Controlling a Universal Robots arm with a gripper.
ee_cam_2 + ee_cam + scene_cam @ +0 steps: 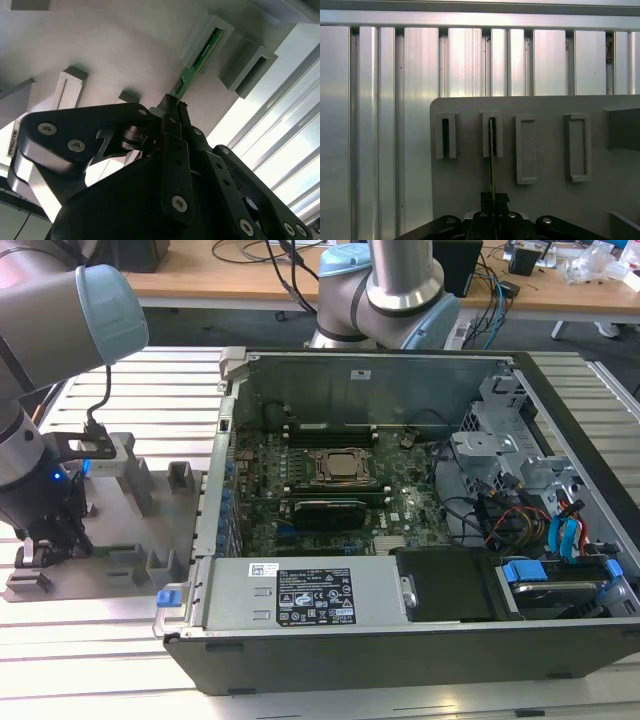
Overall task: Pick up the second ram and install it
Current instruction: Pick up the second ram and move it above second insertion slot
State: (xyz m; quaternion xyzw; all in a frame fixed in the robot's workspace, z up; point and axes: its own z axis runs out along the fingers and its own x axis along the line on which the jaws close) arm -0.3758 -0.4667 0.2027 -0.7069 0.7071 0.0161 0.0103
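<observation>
The second ram (pixel 200 52) is a slim green board with one end standing in a slot of the grey fixture plate (pixel 125 45). In the first wrist view the second ram (pixel 491 150) appears edge-on, running from the slot to the fingers. My gripper (pixel 173 104) is shut on its free end, black fingers pinching it from both sides; it also shows in the first wrist view (pixel 493 196). In the exterior view the gripper (pixel 52 538) hangs low over the fixture plate (pixel 125 565) at the exterior view's left, well apart from the open computer case (pixel 230 490).
Several grey slot blocks (pixel 526 149) stand on the fixture plate. The case holds a motherboard with the CPU socket (pixel 345 467), dark memory slots (pixel 322 510) beside it, a power supply (pixel 310 598) and cables (pixel 520 520). Ribbed aluminium table (pixel 380 125) surrounds everything.
</observation>
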